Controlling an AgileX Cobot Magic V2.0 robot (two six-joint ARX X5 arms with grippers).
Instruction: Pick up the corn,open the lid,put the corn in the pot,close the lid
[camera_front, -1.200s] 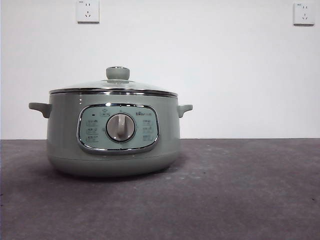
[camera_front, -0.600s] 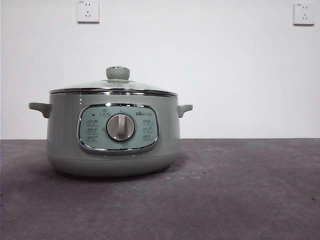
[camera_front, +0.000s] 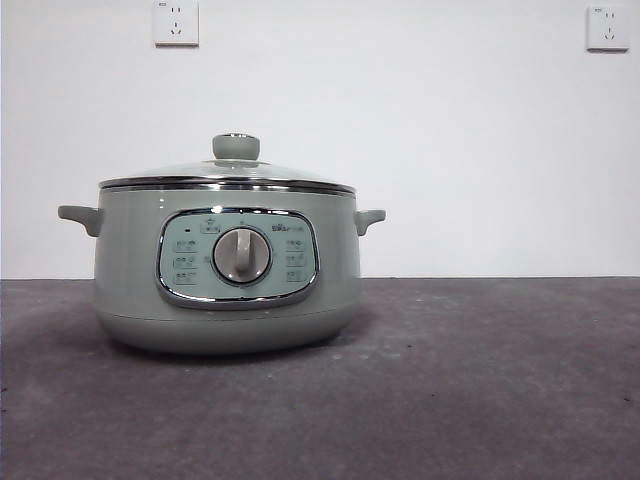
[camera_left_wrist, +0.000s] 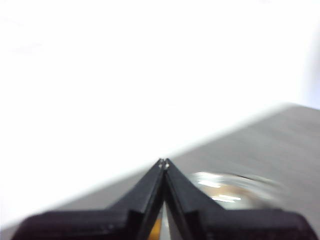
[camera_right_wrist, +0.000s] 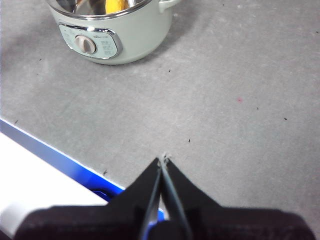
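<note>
The pot (camera_front: 227, 268) stands on the grey bench (camera_front: 480, 380), with its control panel and the silver dial (camera_front: 241, 255) facing the front camera. The lid (camera_front: 228, 172) sits flat on the rim of the pot, with its green knob (camera_front: 236, 146) upright in the middle, so the pot is closed. In the right wrist view a yellow shape is visible through the glass inside the pot (camera_right_wrist: 111, 30); I judge this is the corn (camera_right_wrist: 114, 5), lying on the steel bottom. If so, the corn is already in its place and the lid covers it, and the task looks finished or nearly finished.

The right pincer (camera_right_wrist: 163, 161) is well apart from the pot, above the bare bench near its blue front edge (camera_right_wrist: 55, 150). Its two jaws meet at the tips and hold nothing. It is probably kept there so that it does not stand in the way of the pot.

The left pincer (camera_left_wrist: 163, 162) also has its jaws pressed together at the tips, and nothing is between them. Its camera looks mostly at the bright wall; beyond the jaws there is a blurred shiny shape, perhaps the lid (camera_left_wrist: 227, 190), but it is too unclear to be certain. No arm appears in the front view, so both seem to be waiting away from the pot.
</note>
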